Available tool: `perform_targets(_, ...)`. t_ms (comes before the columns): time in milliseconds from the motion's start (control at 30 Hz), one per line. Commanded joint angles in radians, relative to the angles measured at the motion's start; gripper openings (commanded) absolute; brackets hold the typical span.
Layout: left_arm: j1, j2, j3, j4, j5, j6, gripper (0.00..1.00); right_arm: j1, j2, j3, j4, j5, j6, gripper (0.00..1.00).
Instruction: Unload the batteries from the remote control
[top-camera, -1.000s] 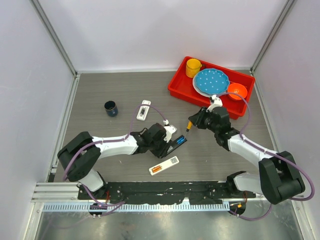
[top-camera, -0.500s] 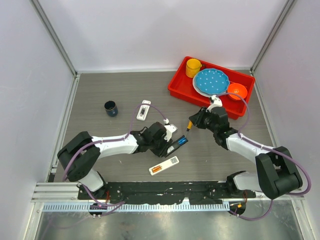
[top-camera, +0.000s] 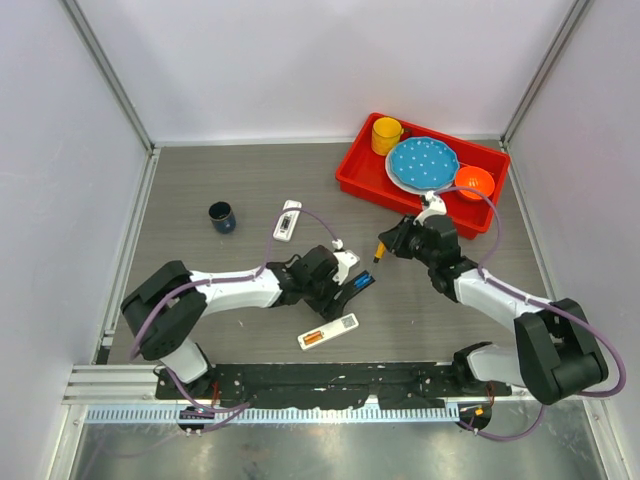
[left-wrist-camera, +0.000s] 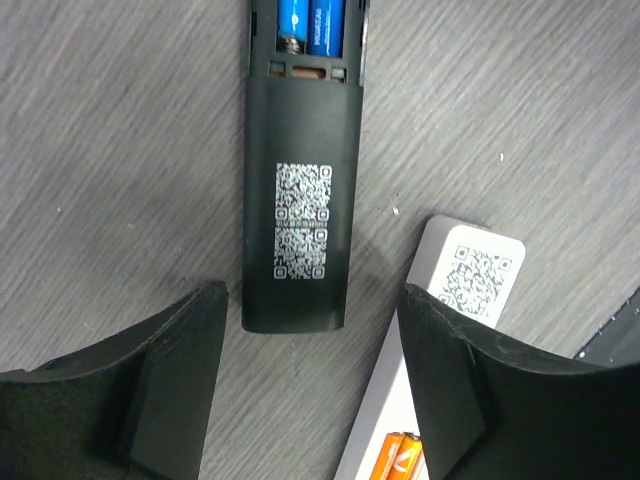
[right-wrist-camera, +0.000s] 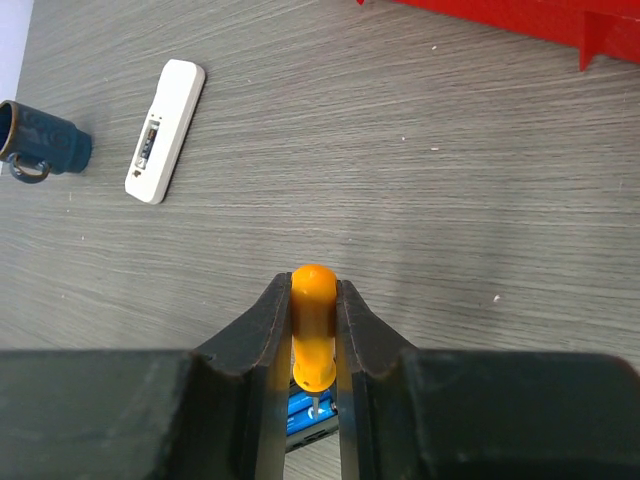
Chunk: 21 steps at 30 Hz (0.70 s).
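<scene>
Two glossy blue cylindrical batteries (left-wrist-camera: 310, 25) lie side by side in the open bay of a matte black slab remote (left-wrist-camera: 298, 200), flat on the grey wood-grain table (left-wrist-camera: 120, 150). The left gripper (left-wrist-camera: 312, 335) reaches low over the remote's QR-labelled end, jaws spread and clear of both sides. The right gripper (right-wrist-camera: 315, 335), angled down, pinches a smooth orange screwdriver handle (right-wrist-camera: 314, 295) near the cells. Both arms have barely shifted since a second ago.

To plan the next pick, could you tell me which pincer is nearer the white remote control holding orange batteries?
Left. The left pincer, open, sits right beside the white remote control; the right pincer, shut on an orange-handled screwdriver, is farther off, beyond it.
</scene>
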Motion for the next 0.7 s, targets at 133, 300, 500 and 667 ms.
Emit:
perform_targets(133,-0.021,0.078,0.073,-0.060,-0.094,0.026,0.72,0.005,-0.063,0.020,0.000,0.021,-0.011,0.01)
perform_targets(300,-0.037,0.102,0.078,-0.084,-0.094,0.060,0.62,0.004,-0.072,0.015,-0.009,0.033,-0.018,0.01)
perform_targets(500,-0.062,0.102,0.041,-0.093,-0.145,0.057,0.54,0.005,-0.084,0.012,-0.020,0.052,-0.038,0.01)
perform_targets(667,-0.080,0.102,0.015,-0.081,-0.154,0.035,0.46,0.010,-0.075,0.001,0.005,0.053,-0.036,0.01)
